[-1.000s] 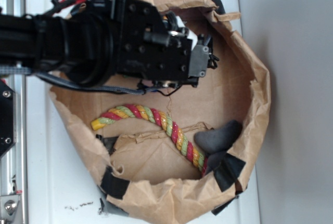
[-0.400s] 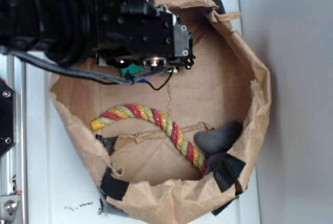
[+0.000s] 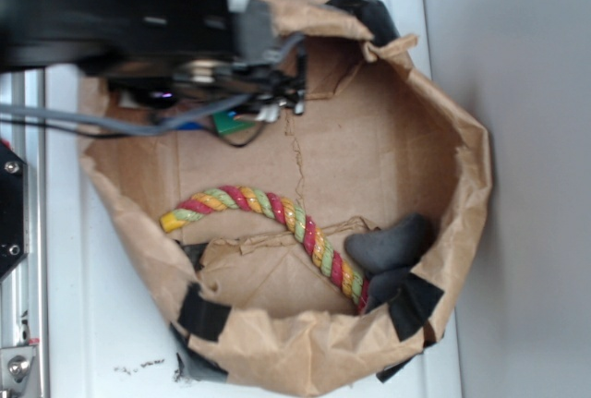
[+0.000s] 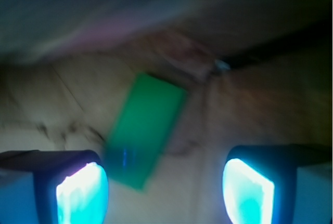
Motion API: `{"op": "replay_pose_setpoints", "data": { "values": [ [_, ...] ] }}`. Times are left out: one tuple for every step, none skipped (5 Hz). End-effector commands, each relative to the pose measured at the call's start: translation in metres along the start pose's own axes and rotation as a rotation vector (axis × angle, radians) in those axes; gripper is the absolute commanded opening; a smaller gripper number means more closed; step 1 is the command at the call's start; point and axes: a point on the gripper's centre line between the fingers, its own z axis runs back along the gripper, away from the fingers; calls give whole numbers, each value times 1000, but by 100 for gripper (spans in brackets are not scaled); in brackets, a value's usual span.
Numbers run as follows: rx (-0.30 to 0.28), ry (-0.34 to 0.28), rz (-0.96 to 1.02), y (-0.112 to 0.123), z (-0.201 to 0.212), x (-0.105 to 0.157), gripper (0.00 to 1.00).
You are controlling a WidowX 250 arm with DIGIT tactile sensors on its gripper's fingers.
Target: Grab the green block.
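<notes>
The small flat solid-green rectangular block lies on the brown paper floor of the crumpled paper-bag enclosure, close under its upper wall, and in the wrist view it sits ahead of the black gripper and nearer the left finger, its long axis slanting across the gap. The jaws stand wide apart, holding nothing. Room is tight toward the paper wall; the red-yellow-green braided rope and dark grey lump lie well apart.
</notes>
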Motion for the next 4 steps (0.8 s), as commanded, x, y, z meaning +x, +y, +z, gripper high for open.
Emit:
{"op": "replay_pose_setpoints", "data": {
  "values": [
    [-93,-51,143,4,-6,-2,100],
    [-84,-56,163,-8,-14,-4,100],
    [-91,-67,150,-19,-18,-7,100],
    [-90,-96,164,-33,-32,-4,100]
  ]
}}
